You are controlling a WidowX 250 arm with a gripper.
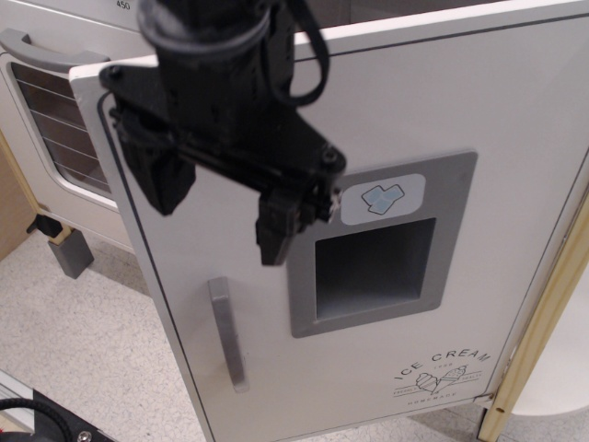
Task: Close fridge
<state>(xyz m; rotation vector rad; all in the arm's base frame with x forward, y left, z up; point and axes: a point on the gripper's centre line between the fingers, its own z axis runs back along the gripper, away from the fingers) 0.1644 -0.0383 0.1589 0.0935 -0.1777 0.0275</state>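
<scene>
The white fridge door point(460, 120) stands open, swung out toward the camera, hinged at the right. It bears a grey vertical handle point(226, 333), a grey recessed dispenser panel point(377, 267) with an ice-cube icon, and an "ICE CREAM" logo point(442, 373). My black gripper point(221, 216) hangs in front of the door's upper left part, above the handle. Its two fingers point(156, 180) point downward, spread apart, with nothing between them.
The white oven door point(46, 120) with barred window and horizontal grey handle stands behind at the left. A small grey block point(69, 250) lies on the speckled floor. A light wooden post point(543, 322) runs along the fridge's right edge. Black cable shows at the bottom left.
</scene>
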